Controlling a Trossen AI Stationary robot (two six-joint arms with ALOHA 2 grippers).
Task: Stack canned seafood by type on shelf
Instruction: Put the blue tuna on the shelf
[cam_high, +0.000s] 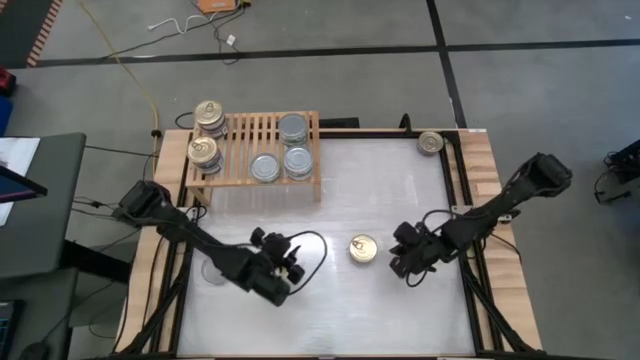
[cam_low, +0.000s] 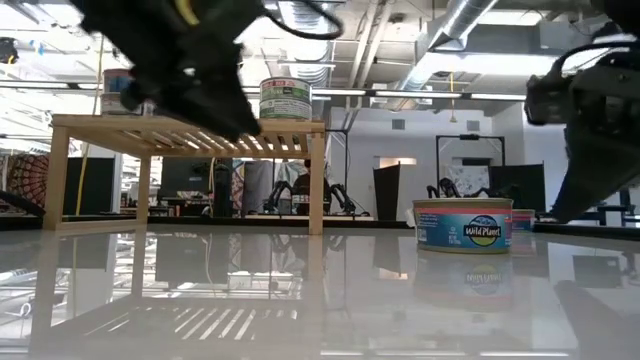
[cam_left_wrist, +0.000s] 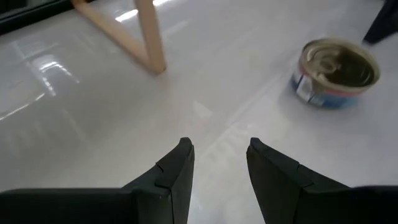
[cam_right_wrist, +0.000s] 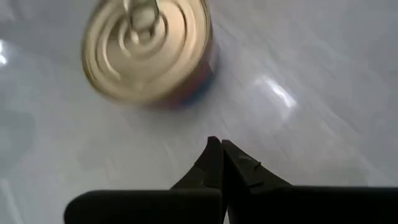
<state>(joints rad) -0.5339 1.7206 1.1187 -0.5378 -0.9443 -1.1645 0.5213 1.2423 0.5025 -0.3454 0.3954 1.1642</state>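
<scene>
— Two arms were over the white table (cam_high: 400, 190) when we looked, and the biggest thing on it was the light-wood shelf (cam_high: 250, 131) at the far left corner.

— What did we count on its slats?

— Two gold-topped stacks at the left end, one behind (cam_high: 209, 114) and one in front (cam_high: 204, 153). Toward the right end sat three silver-grey tops: one at the back (cam_high: 293, 127), one in front of it (cam_high: 297, 160), and one (cam_high: 265, 167) just left of that, at the front edge.

— And off the shelf?

— One gold-topped can (cam_high: 362, 248) stood upright on the open table between the two grippers, touched by neither. Another gold-topped can (cam_high: 431, 143) sat alone at the far right corner.

— How did we find the grippers?

— We saw the left gripper (cam_left_wrist: 219, 163) low above the tabletop, left of the middle can, its fingers (cam_left_wrist: 177, 171) parted with nothing between them. The right gripper (cam_right_wrist: 220, 163) hung just right of that can, its fingers pressed together and empty.

— Could we read any label?

— Only on the middle can, from table height: a blue and pink band.
</scene>
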